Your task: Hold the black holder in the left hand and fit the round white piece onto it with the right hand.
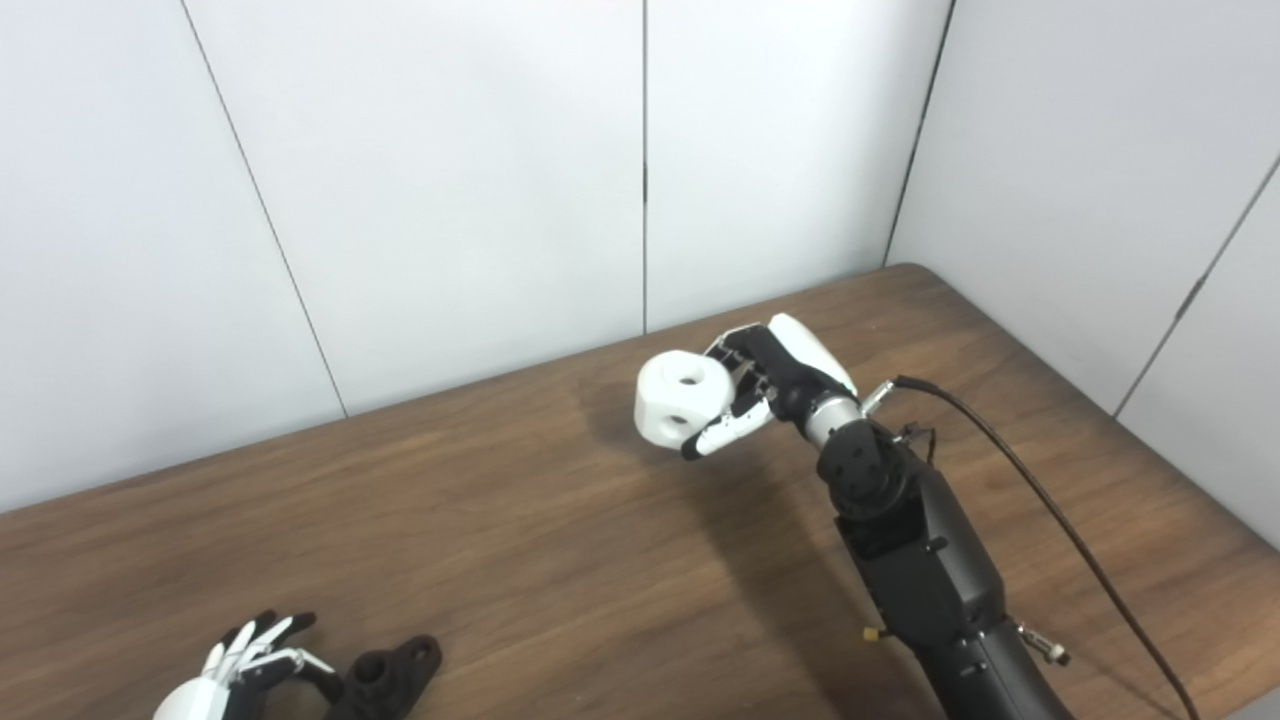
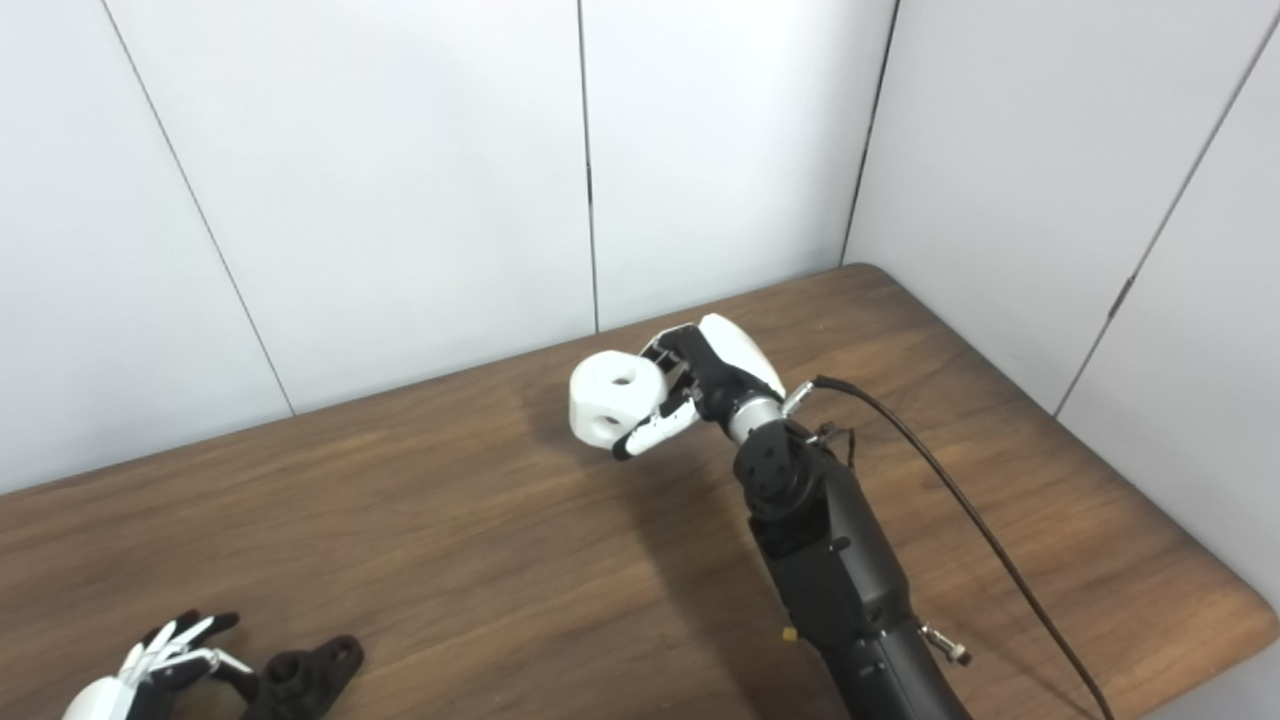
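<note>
The round white piece (image 1: pixel 680 398), a chunky block with round holes on its top and side, is held above the table by my right hand (image 1: pixel 775 380), whose fingers are closed around its right side. The black holder (image 1: pixel 390 680), with a round socket and a small lug, lies on the table at the bottom left; it also shows in the right eye view (image 2: pixel 305 675). My left hand (image 1: pixel 235 670) is just left of the holder with its fingers spread upward. Its thumb reaches toward the holder, and I cannot tell whether it touches.
The brown wooden table (image 1: pixel 500 520) meets white wall panels at the back and right. A black cable (image 1: pixel 1050 510) runs from my right wrist down over the table's right side.
</note>
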`<state>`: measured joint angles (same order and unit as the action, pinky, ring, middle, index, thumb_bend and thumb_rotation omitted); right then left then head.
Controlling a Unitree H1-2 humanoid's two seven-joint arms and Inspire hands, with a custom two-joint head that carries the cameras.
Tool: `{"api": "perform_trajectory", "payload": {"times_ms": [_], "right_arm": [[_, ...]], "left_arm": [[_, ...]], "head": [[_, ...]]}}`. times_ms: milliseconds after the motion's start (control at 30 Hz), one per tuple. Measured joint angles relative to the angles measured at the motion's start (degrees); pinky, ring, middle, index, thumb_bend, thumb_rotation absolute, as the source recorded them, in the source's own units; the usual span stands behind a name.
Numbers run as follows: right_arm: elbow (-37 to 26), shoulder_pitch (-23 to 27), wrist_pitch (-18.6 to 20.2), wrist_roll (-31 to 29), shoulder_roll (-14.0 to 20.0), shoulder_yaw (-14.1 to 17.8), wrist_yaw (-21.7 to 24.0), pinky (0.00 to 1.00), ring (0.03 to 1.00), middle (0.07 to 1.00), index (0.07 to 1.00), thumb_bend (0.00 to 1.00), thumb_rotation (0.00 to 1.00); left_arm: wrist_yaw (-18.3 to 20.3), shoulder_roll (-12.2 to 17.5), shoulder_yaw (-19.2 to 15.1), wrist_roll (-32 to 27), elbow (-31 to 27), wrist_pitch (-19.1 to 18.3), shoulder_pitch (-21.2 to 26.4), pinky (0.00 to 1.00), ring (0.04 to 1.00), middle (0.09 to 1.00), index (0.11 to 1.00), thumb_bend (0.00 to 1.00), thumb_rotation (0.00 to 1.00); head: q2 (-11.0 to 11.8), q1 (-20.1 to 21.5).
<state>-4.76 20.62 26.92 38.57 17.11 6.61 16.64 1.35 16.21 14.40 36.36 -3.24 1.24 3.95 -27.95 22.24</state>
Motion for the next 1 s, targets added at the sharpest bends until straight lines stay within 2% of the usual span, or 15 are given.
{"api": "perform_trajectory", "payload": {"times_ms": [100,200,300,333,400,467,533,567,633,667,733,767,867,933,1000], "right_arm": [[-1.25,-0.04,0.02,-0.87,0.03,-0.15,0.03,0.28,0.346,0.448,0.495,0.52,0.00],[-2.40,-0.15,0.02,-1.07,-0.03,-0.25,0.88,0.41,0.499,0.485,0.477,0.52,0.00],[-3.33,-0.27,0.03,-1.61,-0.27,-0.35,1.31,0.40,0.499,0.512,0.452,0.52,0.00],[-3.69,-0.40,0.04,-1.82,-0.42,-0.29,1.80,0.44,0.557,0.503,0.464,0.52,0.00],[-4.76,-0.74,0.05,-2.13,-0.68,-0.38,2.73,0.62,0.716,0.676,0.477,0.51,0.12],[-5.82,-1.06,0.05,-2.30,-0.89,-0.63,3.64,0.64,0.746,0.715,0.479,0.50,0.14],[-7.13,-1.56,0.08,-2.30,-1.12,-1.09,4.06,0.64,0.748,0.720,0.479,0.50,0.14],[-7.42,-1.69,0.08,-2.43,-1.16,-1.48,4.16,0.59,0.701,0.682,0.479,0.50,0.14],[-7.41,-1.78,0.08,-2.89,-1.16,-2.16,4.46,0.54,0.668,0.656,0.478,0.50,0.14],[-7.44,-1.79,0.09,-2.99,-1.18,-2.45,4.83,0.61,0.727,0.704,0.478,0.50,0.14],[-7.67,-1.85,0.10,-2.83,-1.47,-2.99,5.69,0.63,0.746,0.726,0.478,0.50,0.14],[-7.98,-1.96,0.10,-2.63,-1.89,-3.20,6.17,0.59,0.719,0.706,0.478,0.50,0.14],[-9.56,-2.08,0.14,-1.45,-2.89,-4.33,7.78,0.42,0.551,0.574,0.478,0.50,0.14],[-10.28,-2.08,0.15,-0.60,-3.82,-4.94,8.45,0.42,0.571,0.589,0.478,0.50,0.14],[-10.99,-2.06,0.15,0.09,-4.38,-5.68,9.38,0.41,0.551,0.575,0.477,0.50,0.14]], "left_arm": [[-0.02,-0.15,1.23,0.09,1.13,-0.29,1.59,1.00,0.965,0.874,0.480,0.52,0.04],[-0.04,-0.60,2.50,0.95,1.82,-0.71,2.70,1.00,0.956,0.870,0.480,0.52,0.04],[-0.16,-1.36,3.44,1.58,2.43,-1.26,3.55,1.00,0.957,0.872,0.481,0.52,0.04],[-0.30,-1.71,3.78,1.84,2.72,-1.50,3.88,1.00,0.957,0.874,0.481,0.52,0.04],[-0.52,-2.26,4.32,2.37,3.00,-2.04,4.30,1.00,0.960,0.876,0.480,0.52,0.04],[-0.81,-3.05,5.12,3.32,3.61,-2.84,5.14,1.00,0.966,0.880,0.480,0.52,0.05],[-1.25,-3.82,6.00,4.31,4.68,-2.98,6.08,1.00,0.970,0.883,0.480,0.52,0.05],[-1.30,-4.25,6.30,4.48,5.14,-3.18,6.55,1.00,0.974,0.886,0.480,0.52,0.05],[-1.32,-5.22,7.00,4.90,5.96,-3.77,7.42,1.00,0.982,0.891,0.480,0.52,0.05],[-1.38,-5.69,7.26,5.19,6.32,-3.88,7.77,1.00,0.984,0.891,0.479,0.52,0.05],[-1.83,-6.46,7.78,5.58,7.22,-3.88,8.47,1.00,0.986,0.893,0.479,0.52,0.05],[-2.18,-6.71,8.14,5.77,7.83,-3.85,8.81,1.00,0.981,0.891,0.478,0.52,0.05],[-3.04,-7.43,9.27,6.37,9.22,-3.85,9.95,1.00,0.970,0.886,0.478,0.52,0.05],[-3.15,-7.88,9.97,6.65,9.81,-4.08,10.52,1.00,0.967,0.886,0.478,0.52,0.05],[-3.30,-8.39,10.39,6.65,10.52,-4.28,11.00,1.00,0.968,0.888,0.478,0.52,0.05]], "head": [[-0.35,-1.14],[-0.79,-2.72],[-1.67,-5.00],[-1.93,-5.54],[-2.90,-8.08],[-3.43,-9.75],[-3.69,-10.73],[-3.95,-11.94],[-4.13,-12.48],[-4.13,-12.92],[-4.31,-13.18],[-4.39,-13.54],[-4.48,-14.24],[-4.48,-14.50],[-4.66,-14.85]]}}
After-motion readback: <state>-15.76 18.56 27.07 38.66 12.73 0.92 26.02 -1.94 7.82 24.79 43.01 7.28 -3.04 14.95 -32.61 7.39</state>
